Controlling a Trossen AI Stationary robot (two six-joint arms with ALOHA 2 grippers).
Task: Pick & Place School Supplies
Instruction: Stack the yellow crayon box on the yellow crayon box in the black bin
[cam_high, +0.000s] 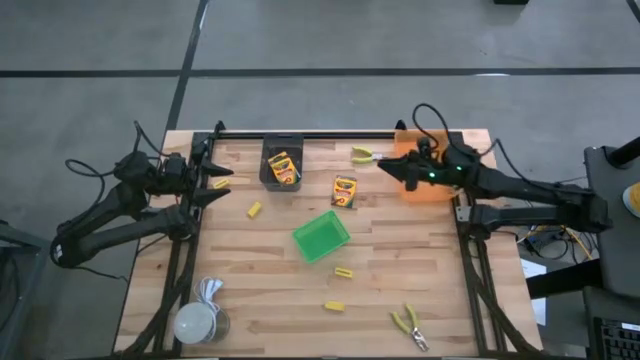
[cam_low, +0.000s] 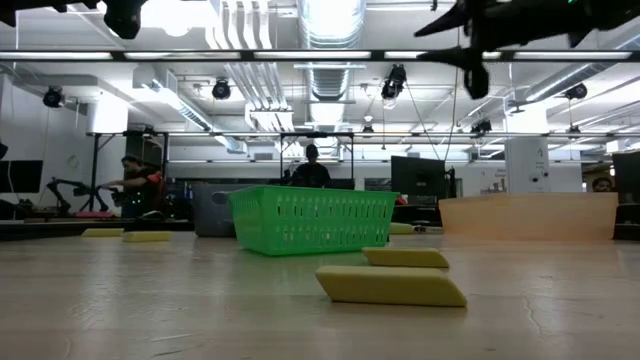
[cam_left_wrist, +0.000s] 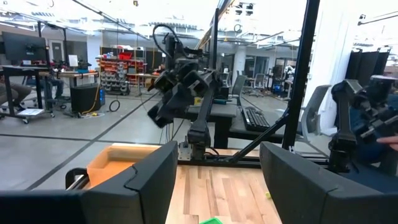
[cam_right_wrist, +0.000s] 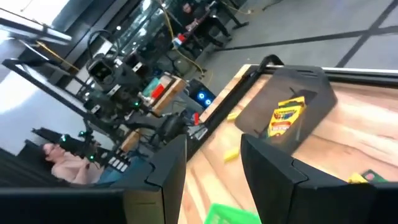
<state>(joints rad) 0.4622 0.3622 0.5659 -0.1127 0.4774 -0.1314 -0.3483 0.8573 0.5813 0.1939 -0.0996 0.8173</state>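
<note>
Nearest the low camera lie two flat yellow blocks (cam_low: 390, 286) on the wooden table (cam_high: 270, 300), one just behind the other, with the green bin (cam_low: 313, 221) beyond them near the table's middle. From above, those blocks sit toward the near edge, one (cam_high: 343, 272) just below the green bin (cam_high: 321, 237) and one (cam_high: 333, 306) closer to the edge. A third block (cam_high: 254, 210) lies toward the left edge, between the green bin and the left gripper (cam_high: 222, 184). The grey bin (cam_high: 282, 163) stands at the far edge, left of centre, with a crayon box (cam_high: 284, 169) inside it; a second crayon box (cam_high: 344, 191) lies flat on the table just right of it. One pair of pliers (cam_high: 362, 154) rests near the far edge beside the orange bin (cam_high: 440, 186), which sits in the far right corner. Another pair of pliers (cam_high: 409, 324) lies near the near right corner. The left gripper hovers over the left edge, fingers wide and holding nothing. The right gripper (cam_high: 386, 168) hangs by the orange bin's inner side, fingers narrow with a gap between them and nothing held. A white round object (cam_high: 196, 322) sits at the near left corner.
</note>
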